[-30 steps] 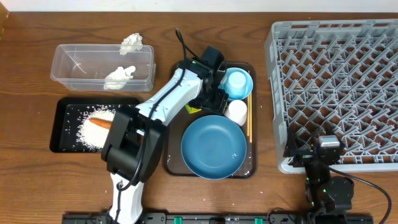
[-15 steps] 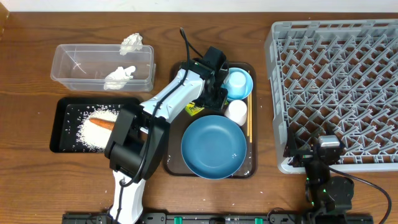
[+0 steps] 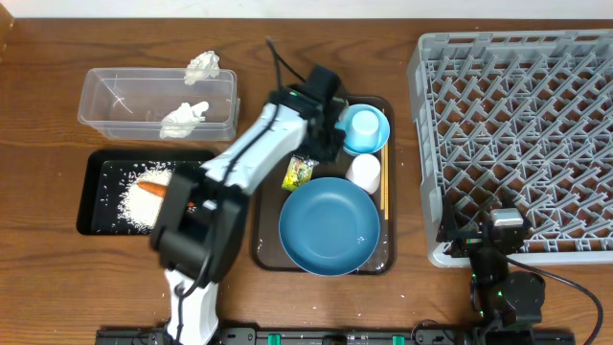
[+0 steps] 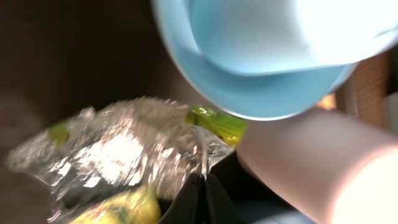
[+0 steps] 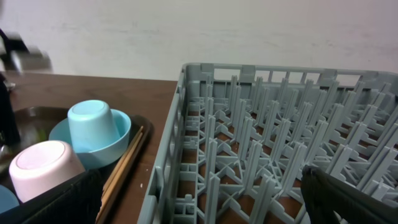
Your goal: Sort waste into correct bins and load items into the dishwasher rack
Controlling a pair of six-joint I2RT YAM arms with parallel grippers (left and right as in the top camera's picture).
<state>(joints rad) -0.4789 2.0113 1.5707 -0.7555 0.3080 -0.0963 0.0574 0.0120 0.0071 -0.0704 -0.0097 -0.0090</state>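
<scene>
The left gripper (image 4: pixel 202 196) was clenched, and in the left wrist view its two fingertips met on one crinkled edge of the silver foil wrapper (image 4: pixel 124 155), so it was grasping the wrapper. From overhead, the wrapper lay low over the brown serving tray (image 3: pixel 263 240), just beside the upper left rim of the large blue plate (image 3: pixel 329 225); I cannot tell if it touched the tray floor. The small light blue bowl (image 3: pixel 381 135) was at the far right corner of the same tray, with an upturned light blue cup (image 3: pixel 361 124) inside it. A white cup (image 3: pixel 363 171) stood upside down between this bowl and the plate. The chopsticks (image 3: pixel 384 187) lay along the right edge of the tray. The right gripper (image 5: pixel 199 196) was released, its fingers wide apart, near the front left corner of the dishwasher rack (image 3: pixel 517 125). On the left side, the black tray (image 3: pixel 96 206) held the rice (image 3: pixel 134 203) and the carrot (image 3: pixel 153 189). One tissue (image 3: pixel 184 119) lay in the clear tub (image 3: pixel 105 101), and another tissue (image 3: pixel 201 65) was at its far edge.
</scene>
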